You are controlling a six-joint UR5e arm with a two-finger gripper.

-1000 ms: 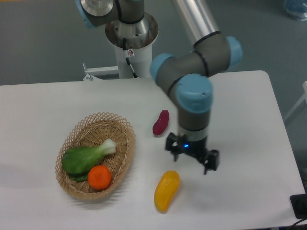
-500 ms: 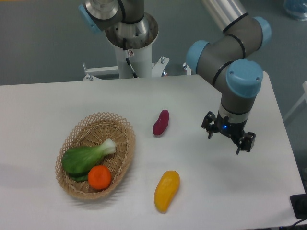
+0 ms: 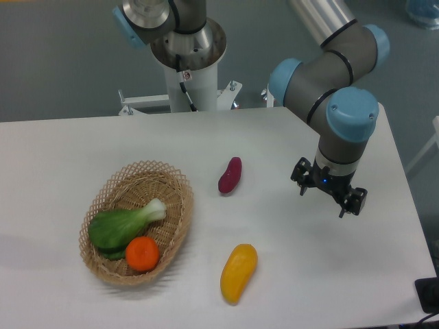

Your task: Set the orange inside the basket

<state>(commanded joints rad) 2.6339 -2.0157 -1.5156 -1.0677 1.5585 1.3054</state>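
Note:
The orange (image 3: 143, 253) lies inside the wicker basket (image 3: 174, 186) at the left of the table, in its near end, touching a green leafy vegetable (image 3: 122, 226) that lies in the basket too. My gripper (image 3: 328, 198) hangs over the right side of the table, far from the basket. Its fingers are spread and hold nothing.
A dark red sweet potato (image 3: 230, 175) lies mid-table to the right of the basket. An elongated yellow-orange fruit (image 3: 238, 273) lies near the front edge. The robot's base column (image 3: 185, 62) stands behind the table. The table's right edge is close to the gripper.
The gripper swung from the middle of the table, near the yellow fruit, to the right side and has nearly stopped there. The fruits and the basket have not moved.

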